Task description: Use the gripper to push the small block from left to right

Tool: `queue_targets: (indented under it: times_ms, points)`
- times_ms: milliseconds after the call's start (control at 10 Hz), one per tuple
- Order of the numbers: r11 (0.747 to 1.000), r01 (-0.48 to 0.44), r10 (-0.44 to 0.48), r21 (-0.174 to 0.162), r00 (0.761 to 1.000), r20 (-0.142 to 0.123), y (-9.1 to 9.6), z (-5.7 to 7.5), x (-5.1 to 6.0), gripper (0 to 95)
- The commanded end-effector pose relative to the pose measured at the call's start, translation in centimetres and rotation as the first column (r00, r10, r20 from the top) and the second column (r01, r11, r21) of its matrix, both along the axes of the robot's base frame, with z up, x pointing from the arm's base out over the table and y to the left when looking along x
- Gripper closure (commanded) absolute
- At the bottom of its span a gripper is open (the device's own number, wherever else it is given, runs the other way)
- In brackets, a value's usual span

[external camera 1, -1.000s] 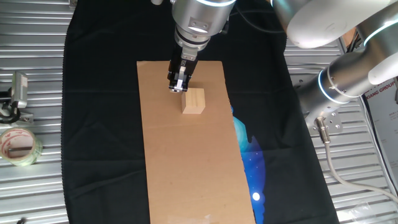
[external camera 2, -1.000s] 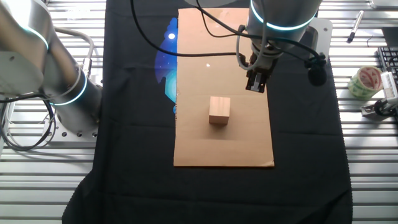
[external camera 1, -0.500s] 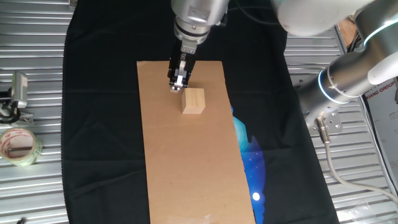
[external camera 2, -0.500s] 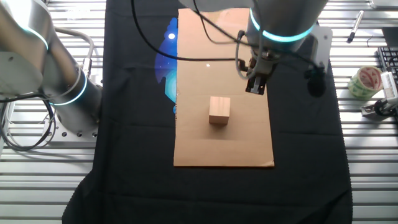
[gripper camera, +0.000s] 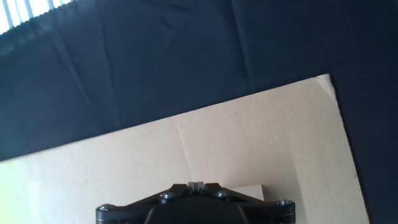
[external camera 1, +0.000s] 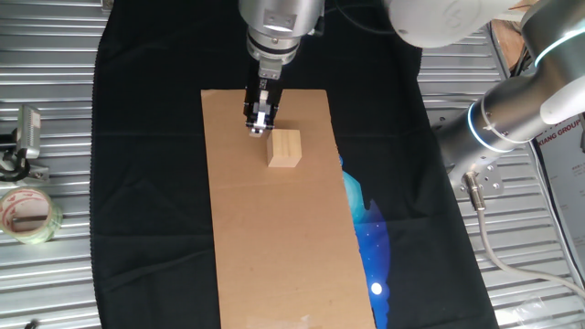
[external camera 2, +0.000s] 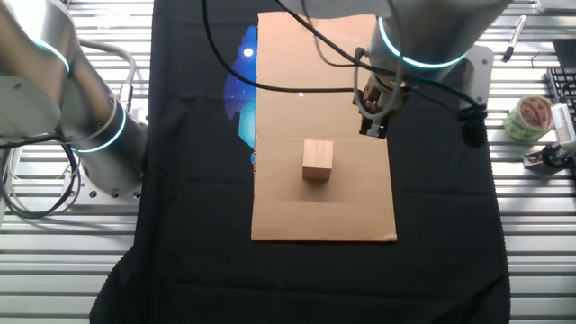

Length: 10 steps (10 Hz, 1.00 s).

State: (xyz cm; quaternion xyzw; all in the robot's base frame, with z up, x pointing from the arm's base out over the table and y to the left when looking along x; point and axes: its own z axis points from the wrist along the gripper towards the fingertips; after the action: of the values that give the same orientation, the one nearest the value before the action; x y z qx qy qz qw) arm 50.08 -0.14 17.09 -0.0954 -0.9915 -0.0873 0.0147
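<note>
Your narrow black and metal two-finger gripper (external camera 1: 259,127) hangs well above the far end of the long brown cardboard sheet (external camera 1: 274,238), tipping the large silver arm with the glowing blue ring (external camera 2: 423,59). In both fixed views the jaws read as pressed together with nothing between them; in the hand view the two fingertips (gripper camera: 196,185) meet at a thin seam, so record them as clenched and empty.

The small pale tan wooden cube (external camera 1: 285,148) sits upright on the cardboard, toward the sheet's edge nearest the blue glowing patch of the black cloth (external camera 1: 370,228). You will find the gripper well above the cube and off to one side. From one fixed view they look almost in contact; from the other fixed view (external camera 2: 374,126) a strip of bare cardboard separates the tool from the cube (external camera 2: 317,159), so note them as apart. In the hand view a pale edge of the cube (gripper camera: 249,190) shows just behind the gripper body.

The cardboard lies on a black cloth (external camera 2: 198,180) spread over the ribbed metal surface (external camera 1: 55,110). A second silver arm (external camera 2: 63,117) stands at the cloth's edge. A roll of clear tape (external camera 1: 27,215) rests on the metal surface, well apart from the cardboard.
</note>
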Motion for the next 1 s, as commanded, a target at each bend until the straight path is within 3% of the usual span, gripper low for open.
queue_targets:
  times_ms: [100,300,400,600,700,800,1000]
  points:
    - [1.0,-0.024,0.024,-0.002,1.0,0.02,0.0,0.05,-0.12,95.0]
    - [0.999,-0.049,0.049,-0.003,0.998,0.031,0.0,0.05,-0.12,95.0]
    - [0.999,-0.052,0.052,0.002,0.998,0.02,0.0,0.05,-0.12,95.0]
    - [0.998,-0.057,0.057,0.006,0.998,0.025,0.0,0.04,-0.12,95.0]
    - [0.998,-0.059,0.058,0.021,0.998,0.031,0.0,0.05,-0.12,95.0]
    - [0.999,-0.011,0.01,0.052,1.0,0.019,0.0,0.05,-0.12,95.0]
    - [0.998,0.016,-0.016,0.06,1.0,0.008,0.0,0.04,-0.13,95.0]
